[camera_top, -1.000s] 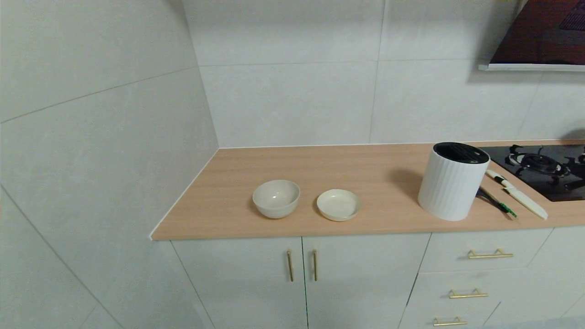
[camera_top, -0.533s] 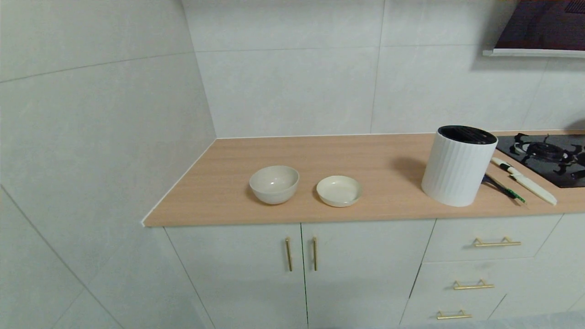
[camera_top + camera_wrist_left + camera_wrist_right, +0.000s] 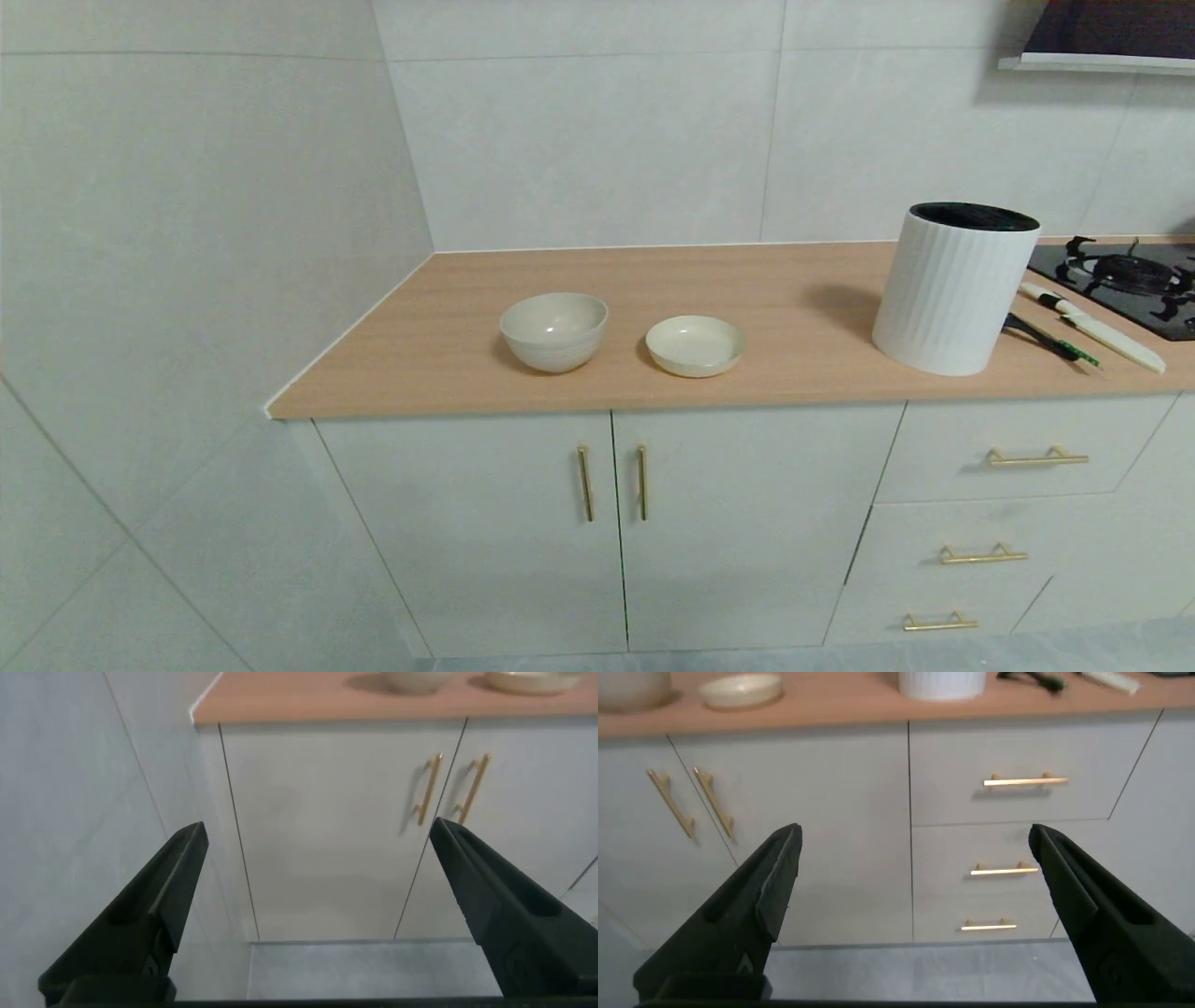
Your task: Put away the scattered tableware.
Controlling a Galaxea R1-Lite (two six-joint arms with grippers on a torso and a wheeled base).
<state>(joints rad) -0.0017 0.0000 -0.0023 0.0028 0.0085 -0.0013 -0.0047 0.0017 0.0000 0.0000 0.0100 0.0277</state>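
While left gripper (image 3: 318, 831) and right gripper (image 3: 915, 835) hang low facing the cabinet fronts (image 3: 747, 523), both spread wide w/ nothing held, task looks at approach step. On counter (image 3: 803, 280), bowl (image 3: 554, 331) and shallow dish (image 3: 695, 344) sit side by side near front edge; knife (image 3: 1102, 338) lies far right beside ribbed holder (image 3: 952, 289). Next imo: raise an arm to counter height, take bowl rim.

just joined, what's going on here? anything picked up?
Nothing is held. The left hand and right hand are both open and empty, low in front of the cabinet fronts under the countertop. On it a bowl and a shallow dish sit side by side, apart, untouched. Further right stands a white ribbed holder, with a knife and a dark utensil lying beside it near the stove.
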